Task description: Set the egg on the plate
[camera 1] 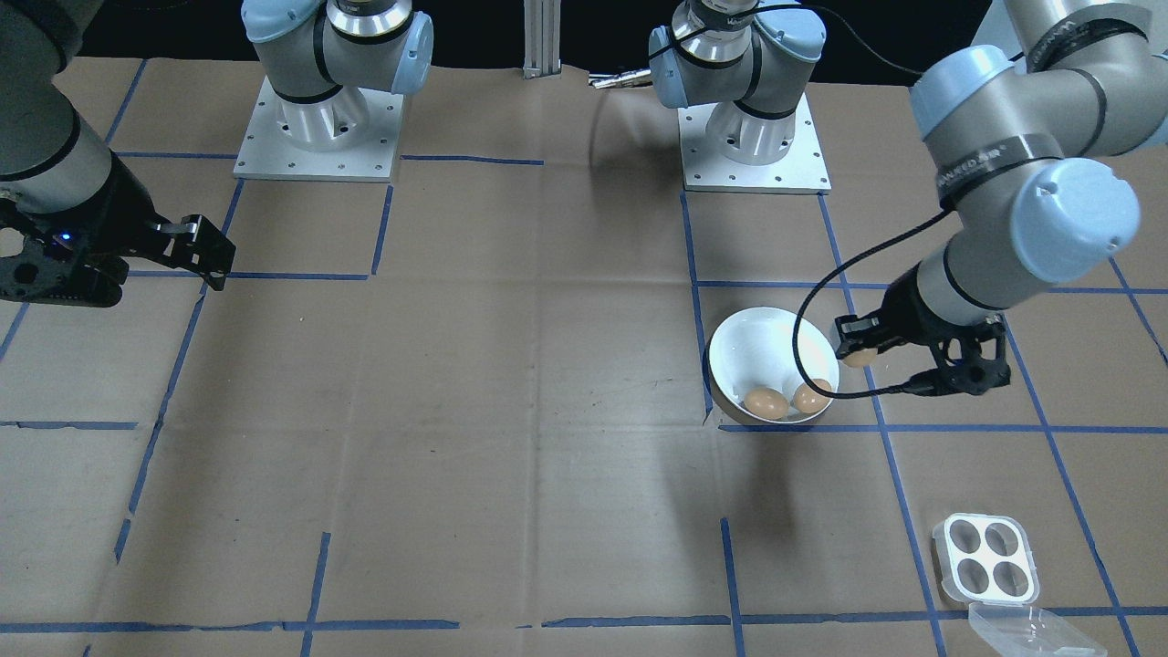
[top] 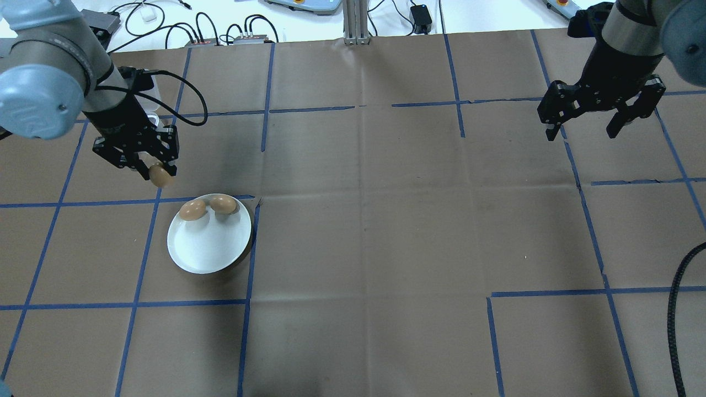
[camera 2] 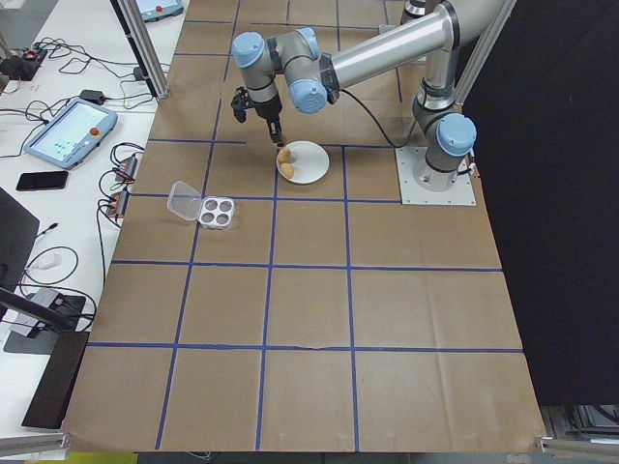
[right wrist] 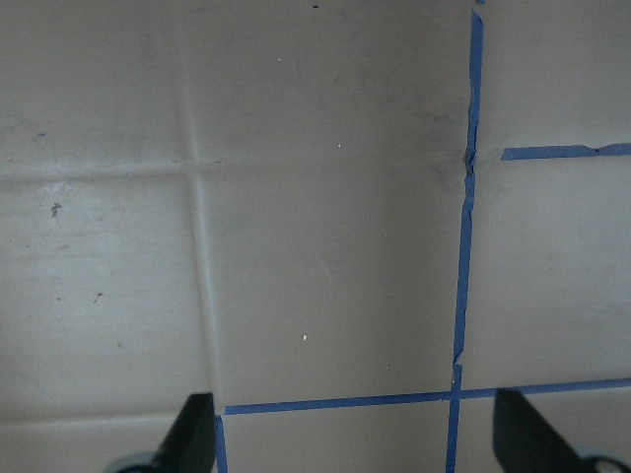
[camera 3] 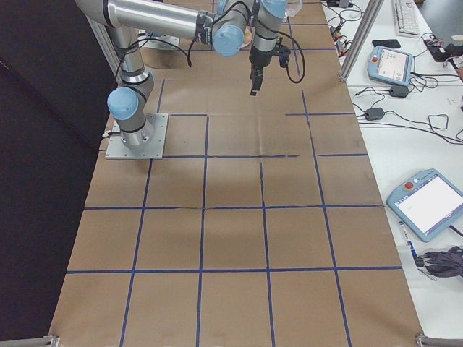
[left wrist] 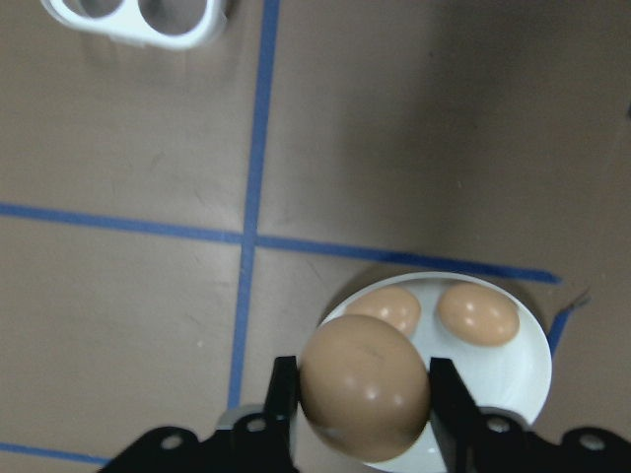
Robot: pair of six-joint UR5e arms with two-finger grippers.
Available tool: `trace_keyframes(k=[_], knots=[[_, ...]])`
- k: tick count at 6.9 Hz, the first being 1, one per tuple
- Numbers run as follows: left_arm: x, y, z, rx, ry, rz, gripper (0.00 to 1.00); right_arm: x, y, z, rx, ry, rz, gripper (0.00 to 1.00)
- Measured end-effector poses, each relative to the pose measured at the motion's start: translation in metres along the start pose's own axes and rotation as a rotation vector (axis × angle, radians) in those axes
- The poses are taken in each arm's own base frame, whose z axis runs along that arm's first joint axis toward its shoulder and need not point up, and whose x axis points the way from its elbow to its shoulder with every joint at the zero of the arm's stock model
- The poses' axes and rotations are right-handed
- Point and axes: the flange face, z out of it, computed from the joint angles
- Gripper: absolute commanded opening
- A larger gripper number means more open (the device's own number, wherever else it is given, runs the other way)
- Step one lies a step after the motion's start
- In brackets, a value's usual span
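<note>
The egg tray is cropped at eleven o'clock in the left wrist view, while the held egg hides the plate's seven o'clock rim.

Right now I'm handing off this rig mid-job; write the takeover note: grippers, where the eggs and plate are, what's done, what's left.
Left gripper: shut on an egg, held in the air just outside the plate's rim, beside the tray side.
Right gripper: open, empty, parked far from the plate.
Done: two eggs lie on the plate near its rim.
Egg tray: all four hollows empty, lid open.
Left: carry the held egg over the plate, lower, release.
</note>
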Motion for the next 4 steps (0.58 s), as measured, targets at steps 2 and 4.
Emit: trace_keyframes(k=[2,4], knots=[[0.022,0.024,0.057,0.019,-0.006,-0.003,0.00,0.000,0.000,0.000,0.000,0.000,0.000,1.00],[0.026,0.014,0.106,0.065,-0.009,0.006,0.00,0.000,0.000,0.000,-0.001,0.000,0.000,1.00]])
